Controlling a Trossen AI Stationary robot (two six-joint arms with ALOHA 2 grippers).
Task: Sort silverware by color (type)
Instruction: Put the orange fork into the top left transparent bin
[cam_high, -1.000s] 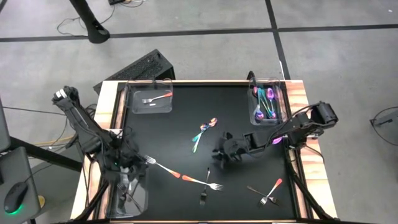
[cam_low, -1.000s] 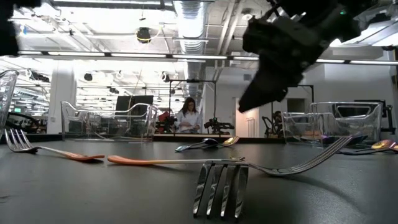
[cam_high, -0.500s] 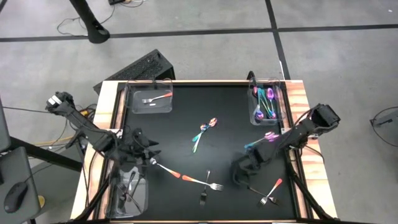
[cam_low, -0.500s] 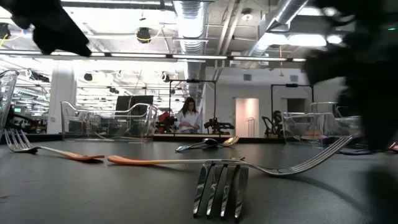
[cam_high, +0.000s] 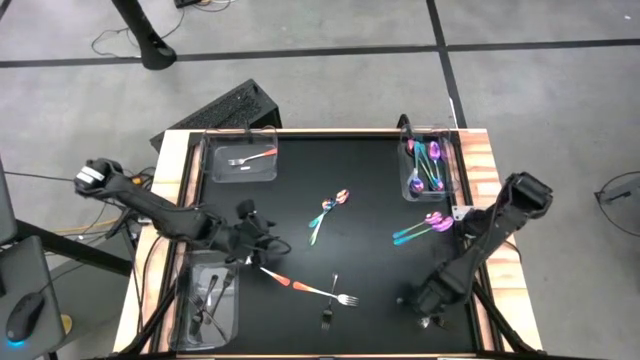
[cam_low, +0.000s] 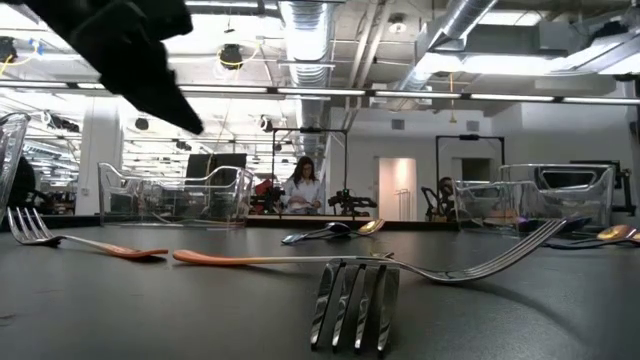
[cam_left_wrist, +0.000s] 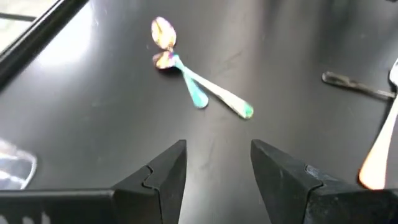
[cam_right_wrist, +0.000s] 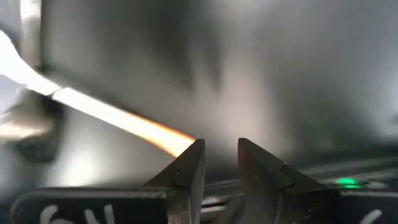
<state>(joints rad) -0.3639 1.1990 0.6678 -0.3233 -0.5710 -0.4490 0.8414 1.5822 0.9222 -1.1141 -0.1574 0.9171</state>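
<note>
My left gripper (cam_high: 262, 238) is open and hangs over the table's middle left, above the head end of an orange-handled fork (cam_high: 285, 279). Its wrist view looks onto two crossed iridescent spoons (cam_left_wrist: 196, 87). My right gripper (cam_high: 425, 300) is low over the near right corner, open by a narrow gap (cam_right_wrist: 221, 155). An orange-handled fork (cam_right_wrist: 118, 118) lies flat there, its handle end by one fingertip (cam_right_wrist: 193, 155). A black fork (cam_high: 329, 303) and an iridescent piece (cam_high: 424, 226) lie flat on the mat. My right gripper comes down on the orange handle's free end (cam_right_wrist: 177, 142), which reaches one fingertip. The view is blurred, and I cannot tell whether the finger touches it.
Three clear bins stand at the mat's edges: far left (cam_high: 240, 160) with an orange-handled fork, far right (cam_high: 430, 165) with iridescent pieces, near left (cam_high: 210, 310) with black pieces. The low view shows forks (cam_low: 355, 300) along the near edge. A person stands far behind the table.
My right gripper has swung from the table's middle toward the near right corner and dropped low over the orange-handled fork there. My left gripper has moved from above the near-left bin toward the table's middle, rightward and slightly farther. No silverware has visibly shifted.
</note>
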